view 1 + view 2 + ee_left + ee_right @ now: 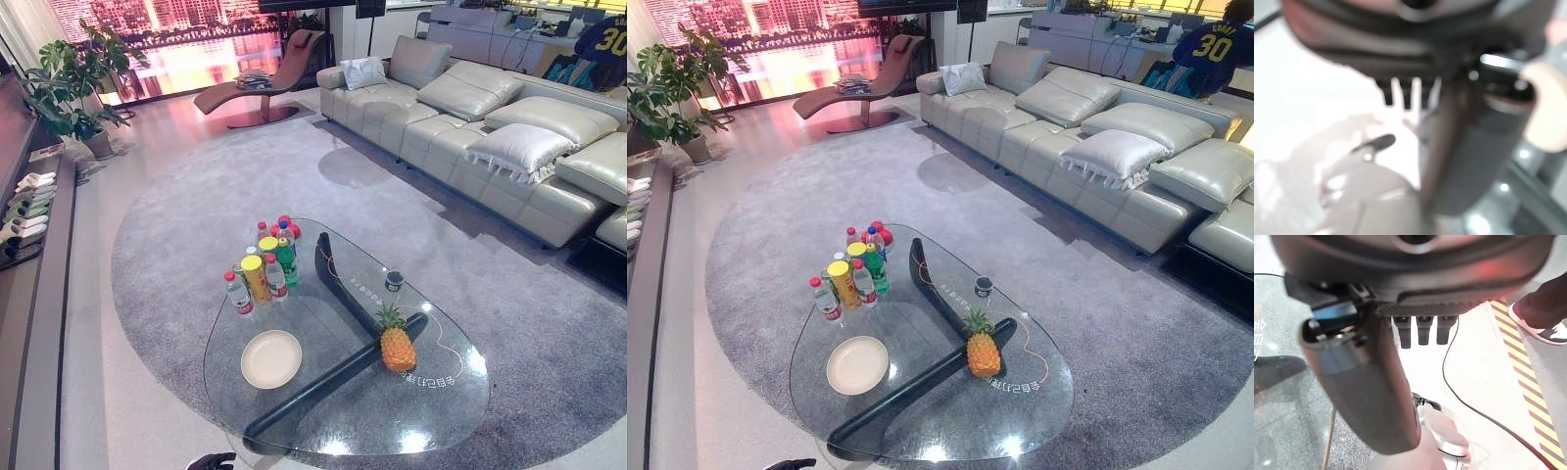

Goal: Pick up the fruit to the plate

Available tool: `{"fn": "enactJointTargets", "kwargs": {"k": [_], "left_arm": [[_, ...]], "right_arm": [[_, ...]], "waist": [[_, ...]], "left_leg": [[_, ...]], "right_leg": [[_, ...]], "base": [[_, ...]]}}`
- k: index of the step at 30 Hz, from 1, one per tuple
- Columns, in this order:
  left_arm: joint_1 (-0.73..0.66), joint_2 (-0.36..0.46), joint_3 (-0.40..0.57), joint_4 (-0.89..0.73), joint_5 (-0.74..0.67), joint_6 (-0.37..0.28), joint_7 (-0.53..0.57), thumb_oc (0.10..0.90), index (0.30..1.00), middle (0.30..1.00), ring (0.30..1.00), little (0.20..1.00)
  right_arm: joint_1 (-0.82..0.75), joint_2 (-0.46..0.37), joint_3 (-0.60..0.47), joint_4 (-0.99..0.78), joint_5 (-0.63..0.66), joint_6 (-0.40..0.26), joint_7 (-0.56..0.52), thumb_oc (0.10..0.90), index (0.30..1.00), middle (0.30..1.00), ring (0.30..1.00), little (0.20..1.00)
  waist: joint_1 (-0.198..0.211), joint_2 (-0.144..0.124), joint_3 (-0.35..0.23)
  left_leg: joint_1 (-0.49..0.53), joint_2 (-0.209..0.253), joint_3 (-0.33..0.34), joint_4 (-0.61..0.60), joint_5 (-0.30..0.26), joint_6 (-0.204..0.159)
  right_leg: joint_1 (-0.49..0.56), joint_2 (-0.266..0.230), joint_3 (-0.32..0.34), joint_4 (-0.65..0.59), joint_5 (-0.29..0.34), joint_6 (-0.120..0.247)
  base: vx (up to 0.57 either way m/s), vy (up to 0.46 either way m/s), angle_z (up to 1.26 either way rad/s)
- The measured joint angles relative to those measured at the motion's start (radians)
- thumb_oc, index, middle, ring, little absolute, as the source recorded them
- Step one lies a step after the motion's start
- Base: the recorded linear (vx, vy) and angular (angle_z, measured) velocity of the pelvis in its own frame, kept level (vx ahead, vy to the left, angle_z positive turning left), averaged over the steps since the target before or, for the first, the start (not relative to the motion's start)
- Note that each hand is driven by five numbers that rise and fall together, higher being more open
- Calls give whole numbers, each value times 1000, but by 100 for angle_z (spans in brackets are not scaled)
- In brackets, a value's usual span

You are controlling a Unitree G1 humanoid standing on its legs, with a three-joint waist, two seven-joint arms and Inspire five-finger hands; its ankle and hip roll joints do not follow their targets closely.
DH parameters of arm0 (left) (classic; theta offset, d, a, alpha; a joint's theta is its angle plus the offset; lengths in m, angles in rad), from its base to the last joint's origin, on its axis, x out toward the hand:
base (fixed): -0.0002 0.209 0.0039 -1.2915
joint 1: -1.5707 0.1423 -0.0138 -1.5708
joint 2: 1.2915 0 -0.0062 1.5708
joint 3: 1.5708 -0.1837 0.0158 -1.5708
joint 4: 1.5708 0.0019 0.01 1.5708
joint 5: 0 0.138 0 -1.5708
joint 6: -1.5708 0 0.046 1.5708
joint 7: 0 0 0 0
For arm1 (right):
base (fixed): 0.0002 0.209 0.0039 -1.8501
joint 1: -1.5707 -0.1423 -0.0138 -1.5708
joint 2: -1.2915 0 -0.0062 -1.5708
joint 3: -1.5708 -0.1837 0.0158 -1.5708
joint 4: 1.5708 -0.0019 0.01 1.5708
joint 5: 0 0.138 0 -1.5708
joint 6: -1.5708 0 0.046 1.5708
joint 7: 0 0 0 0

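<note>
A yellow pineapple with a green crown (396, 345) stood upright on the right part of the oval glass coffee table (431, 416), well apart from the round white plate (271, 358) lying to its left. A cluster of plastic bottles with red caps (265, 262) stood at the table's far left. The left hand (210, 461) showed at the near edge, below the plate and far from the fruit, its straight fingers (1406, 93) holding nothing. The right hand (1420, 328) hung with fingers straight and empty above the floor, where a person's shoe (1540, 325) stood.
</note>
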Motion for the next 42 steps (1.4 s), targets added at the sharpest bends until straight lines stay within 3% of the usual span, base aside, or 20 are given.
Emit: {"fn": "enactJointTargets", "kwargs": {"k": [42], "left_arm": [[1,0,0,1,-1,1,-1,800,900,900,900,900]], "right_arm": [[0,0,1,0,0,0,0,800,900,900,900,900]], "waist": [[1,-2,-6]], "left_leg": [[3,0,0,0,0,-1]], "right_leg": [[5,0,0,0,1,0]], "base": [[0,0,0]]}}
